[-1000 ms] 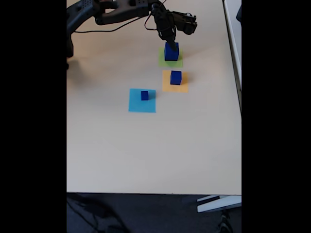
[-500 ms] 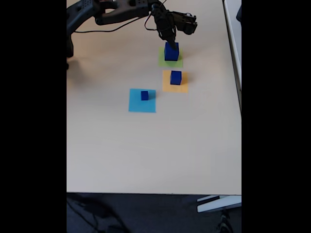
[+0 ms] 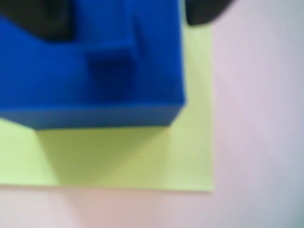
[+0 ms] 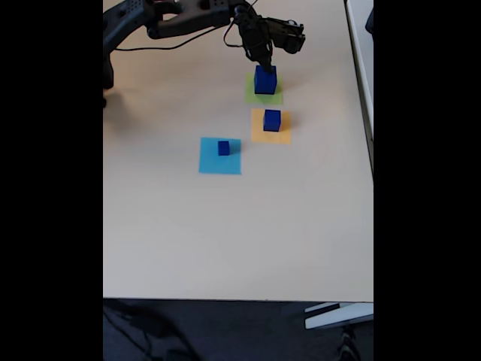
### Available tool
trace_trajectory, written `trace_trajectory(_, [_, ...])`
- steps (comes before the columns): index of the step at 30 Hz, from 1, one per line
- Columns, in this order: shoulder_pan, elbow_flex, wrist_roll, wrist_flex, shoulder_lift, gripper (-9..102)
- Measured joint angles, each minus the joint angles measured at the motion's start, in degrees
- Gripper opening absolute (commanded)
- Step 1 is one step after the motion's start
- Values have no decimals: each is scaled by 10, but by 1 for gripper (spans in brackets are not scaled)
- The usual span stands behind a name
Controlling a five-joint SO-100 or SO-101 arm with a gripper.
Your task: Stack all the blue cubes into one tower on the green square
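Observation:
The largest of the blue cubes [image 4: 264,80] rests on the green square [image 4: 274,98]; in the wrist view this cube [image 3: 95,66] is blurred and close, with the green square [image 3: 142,156] showing below and to the right of it. My gripper [image 4: 262,65] hangs right over the cube's top, and in the wrist view the gripper [image 3: 128,9] has its dark fingers apart, one over the cube's top and one just past its right edge. A medium blue cube [image 4: 272,119] sits on an orange square [image 4: 263,134]. A small blue cube [image 4: 224,148] sits on a light blue square [image 4: 210,162].
The arm [image 4: 180,19] reaches in from the table's far left, with a cable trailing beside it. The tan table [image 4: 225,233] stretches bare toward its front edge. A white edge [image 4: 361,60] runs along the right side.

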Motion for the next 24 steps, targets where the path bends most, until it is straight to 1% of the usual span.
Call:
trace_trajectory(12, [5, 0, 0, 0, 0, 6])
trace_trajectory(24, [8, 20, 0, -20, 0, 3])
